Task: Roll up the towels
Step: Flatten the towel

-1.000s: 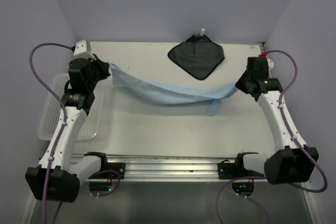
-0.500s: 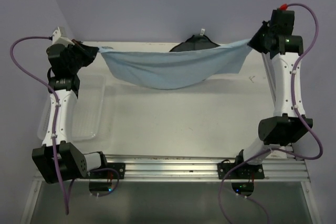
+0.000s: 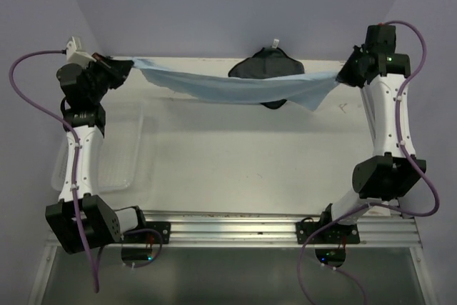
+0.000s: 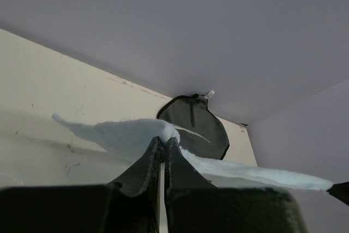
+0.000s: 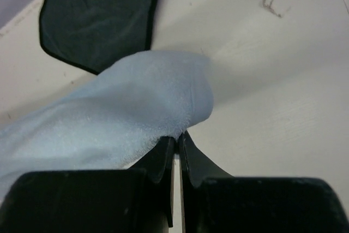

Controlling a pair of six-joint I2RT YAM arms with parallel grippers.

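1. Both arms have swung from mid-table out to the far edge, and the deep belly the blue towel [image 3: 235, 89] showed half a second back is now pulled up to a shallow sag.
2. Left claw [image 3: 131, 66] is clamped tight on one corner. Its wrist view shows the fingers pinched together, with a tuft of blue poking past the tips.
3. Right claw [image 3: 338, 76] is the same: it is closed hard on the opposite corner, and a soft bulge of cloth sits just ahead of its tips.
4. The blue towel hangs in the air from claw to claw, above the table [image 3: 235, 169]. The dark towel [image 3: 265, 64] lies flat between the two claws and below the span, partly hidden behind the sagging middle.
5. My read is that this is the spreading-out step before any rolling starts.
6. To do it well:
   - Keep the pull even between the claws.
   - Bring both back toward the arm bases together, so the cloth lands clear of the dark towel.
   - Let the hanging edge touch first, then draw it flat.
7. A loose flap droops just below the right claw and could tuck under on landing.
8. The basket [image 3: 125, 176] sits back from the left claw, beside that arm, so that end of the towel should be kept clear of it.
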